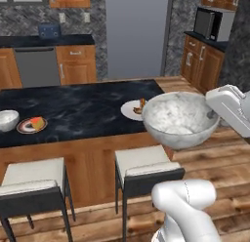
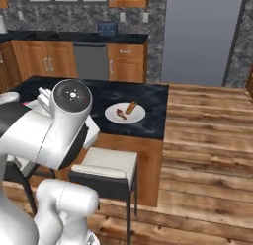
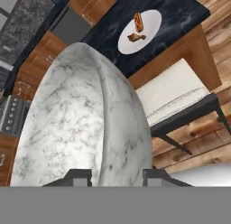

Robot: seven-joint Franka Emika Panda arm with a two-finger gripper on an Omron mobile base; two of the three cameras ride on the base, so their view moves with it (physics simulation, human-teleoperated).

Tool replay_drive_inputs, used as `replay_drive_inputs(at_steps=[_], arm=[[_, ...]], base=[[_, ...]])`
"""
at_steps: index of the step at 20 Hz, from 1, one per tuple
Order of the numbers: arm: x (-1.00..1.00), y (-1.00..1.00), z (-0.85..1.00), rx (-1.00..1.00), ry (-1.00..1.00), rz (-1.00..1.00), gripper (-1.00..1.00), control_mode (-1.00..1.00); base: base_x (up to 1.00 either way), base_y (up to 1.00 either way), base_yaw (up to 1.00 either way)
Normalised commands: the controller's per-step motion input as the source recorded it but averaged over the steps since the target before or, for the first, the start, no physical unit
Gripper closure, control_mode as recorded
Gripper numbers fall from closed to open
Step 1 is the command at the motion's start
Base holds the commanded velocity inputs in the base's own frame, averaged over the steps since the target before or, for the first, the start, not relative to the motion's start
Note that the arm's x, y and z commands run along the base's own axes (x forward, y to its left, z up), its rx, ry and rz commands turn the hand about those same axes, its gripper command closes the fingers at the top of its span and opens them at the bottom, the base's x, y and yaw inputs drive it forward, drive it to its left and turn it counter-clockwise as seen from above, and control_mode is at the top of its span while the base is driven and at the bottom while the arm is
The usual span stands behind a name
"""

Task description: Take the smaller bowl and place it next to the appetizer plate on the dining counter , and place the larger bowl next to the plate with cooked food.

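Observation:
My gripper point(image 3: 117, 175) is shut on the rim of the larger bowl point(image 1: 180, 119), a wide grey-white marbled bowl held in the air in front of the dining counter point(image 1: 73, 109). In the hand view the larger bowl point(image 3: 85, 123) sits between the two fingertips point(image 3: 79, 175). The plate with cooked food point(image 1: 133, 110) point(image 2: 125, 112) point(image 3: 140, 31) lies on the counter's right end, just beyond the bowl. Far left on the counter, the smaller bowl point(image 1: 7, 120) stands beside the appetizer plate point(image 1: 31, 124).
Two white-cushioned stools point(image 1: 146, 168) point(image 1: 31, 180) stand at the counter's near side; one stool point(image 3: 176, 96) is under the bowl. A back counter with a dishwasher point(image 1: 36, 65) and a microwave point(image 1: 212, 22) lie beyond. Wooden floor point(image 2: 207, 135) opens to the right.

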Motion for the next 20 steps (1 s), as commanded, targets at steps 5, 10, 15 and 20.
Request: replay_drive_inputs(at_steps=[5, 10, 15, 20], arm=[[0.00, 0.00, 0.00, 0.00, 0.00, 0.00, 1.00, 1.00], [0.00, 0.00, 0.00, 0.00, 0.00, 0.00, 1.00, 1.00], [0.00, 0.00, 0.00, 0.00, 0.00, 0.00, 1.00, 1.00], [0.25, 0.19, 0.02, -0.07, 0.13, 0.00, 1.00, -1.00]], base=[[0.97, 0.22, 0.00], [0.23, 0.08, 0.00], [0.00, 0.00, 0.00], [0.02, 0.03, 0.00]])
